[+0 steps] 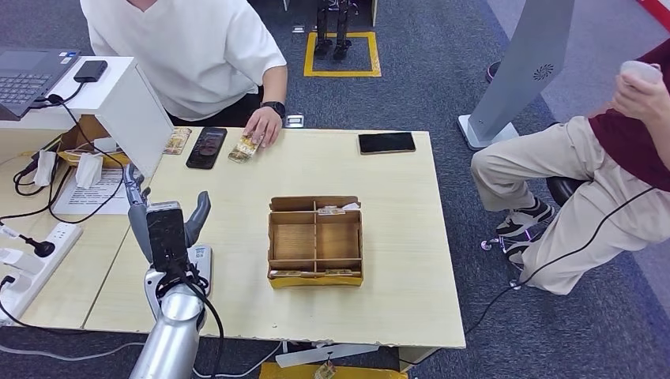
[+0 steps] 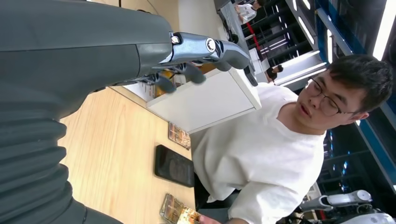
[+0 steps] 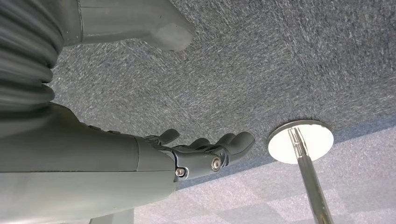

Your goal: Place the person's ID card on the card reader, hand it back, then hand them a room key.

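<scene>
The left hand (image 1: 167, 229) is raised over the counter (image 1: 395, 260) near its left edge, fingers (image 2: 187, 70) apart and holding nothing. The right hand (image 3: 205, 151) hangs above the carpet, fingers spread and empty. The ID card (image 1: 246, 147) lies at the counter's far edge under a person's hand (image 1: 265, 125), beside a phone (image 1: 207, 147).
</scene>
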You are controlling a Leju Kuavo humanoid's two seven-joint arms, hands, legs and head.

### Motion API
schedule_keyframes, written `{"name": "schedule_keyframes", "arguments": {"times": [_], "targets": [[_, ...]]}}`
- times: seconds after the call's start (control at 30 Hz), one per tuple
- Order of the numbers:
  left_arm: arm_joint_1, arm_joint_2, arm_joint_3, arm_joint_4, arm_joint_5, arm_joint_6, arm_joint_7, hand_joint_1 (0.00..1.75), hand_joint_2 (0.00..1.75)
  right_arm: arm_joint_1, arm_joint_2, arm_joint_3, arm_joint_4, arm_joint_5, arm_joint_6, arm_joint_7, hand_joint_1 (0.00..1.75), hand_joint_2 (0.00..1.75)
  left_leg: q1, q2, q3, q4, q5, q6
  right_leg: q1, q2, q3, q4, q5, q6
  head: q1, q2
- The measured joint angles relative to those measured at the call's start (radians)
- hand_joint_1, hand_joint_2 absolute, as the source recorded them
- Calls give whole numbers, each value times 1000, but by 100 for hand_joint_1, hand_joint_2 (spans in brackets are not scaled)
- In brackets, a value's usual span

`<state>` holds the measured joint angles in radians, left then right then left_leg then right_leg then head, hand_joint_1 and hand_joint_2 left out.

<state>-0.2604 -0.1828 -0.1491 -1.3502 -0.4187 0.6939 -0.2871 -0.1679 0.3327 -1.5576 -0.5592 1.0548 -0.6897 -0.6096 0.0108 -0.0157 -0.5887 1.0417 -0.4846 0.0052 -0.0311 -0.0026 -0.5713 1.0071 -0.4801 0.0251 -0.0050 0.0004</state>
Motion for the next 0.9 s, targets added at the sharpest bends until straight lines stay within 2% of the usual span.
{"name": "schedule_keyframes", "arguments": {"times": [0.07, 0.17, 0.3, 0.43, 0.57, 0.8, 0.9], "targets": [[6, 0, -1, -12, -5, 1, -17, 0, 175, 0, 0, 0, 0, -6, 0, 0, 0, 175, 0, 0, 0, 0, 0, 0, 0, 0, 0, 0, 0, 0, 0, 0], [32, -7, -1, -52, -38, 2, -88, 0, 175, 1, 0, 0, 0, -19, 0, 0, 0, 175, 0, 0, 0, 0, 0, 0, 0, 0, 0, 0, 0, 0, 0, 0], [114, -49, 0, -166, -56, 4, -172, 0, 175, 5, 0, 0, -4, -47, 0, 8, 0, 175, 0, 0, 0, 0, -1, 1, 0, 1, 0, -1, -1, 1, 0, 0], [201, -80, 0, -271, -45, 6, -180, 0, 175, 13, 0, 0, -16, -74, 0, 19, 0, 175, 0, 1, 0, 0, -2, 1, 0, 1, 0, -1, -1, 1, 0, 0], [282, -86, -1, -352, -20, 6, -199, 0, 175, 23, 0, 0, -29, -96, 0, 24, 0, 175, 0, 1, 0, 0, -3, 1, 0, 1, 0, -1, -2, 1, 0, 0], [303, -86, -2, -370, -10, 6, -201, 0, 175, 23, 0, 0, -33, -100, 0, 26, 0, 175, 0, 1, 0, 0, -3, 1, 0, 1, 0, -1, -2, 1, 0, 0], [336, -86, -6, -399, 9, 6, -214, 0, 175, 27, 0, 0, -37, -104, 0, 31, 0, 175, 0, 1, 0, 0, -3, 1, 0, 1, 0, -1, -2, 1, 0, 0]]}}
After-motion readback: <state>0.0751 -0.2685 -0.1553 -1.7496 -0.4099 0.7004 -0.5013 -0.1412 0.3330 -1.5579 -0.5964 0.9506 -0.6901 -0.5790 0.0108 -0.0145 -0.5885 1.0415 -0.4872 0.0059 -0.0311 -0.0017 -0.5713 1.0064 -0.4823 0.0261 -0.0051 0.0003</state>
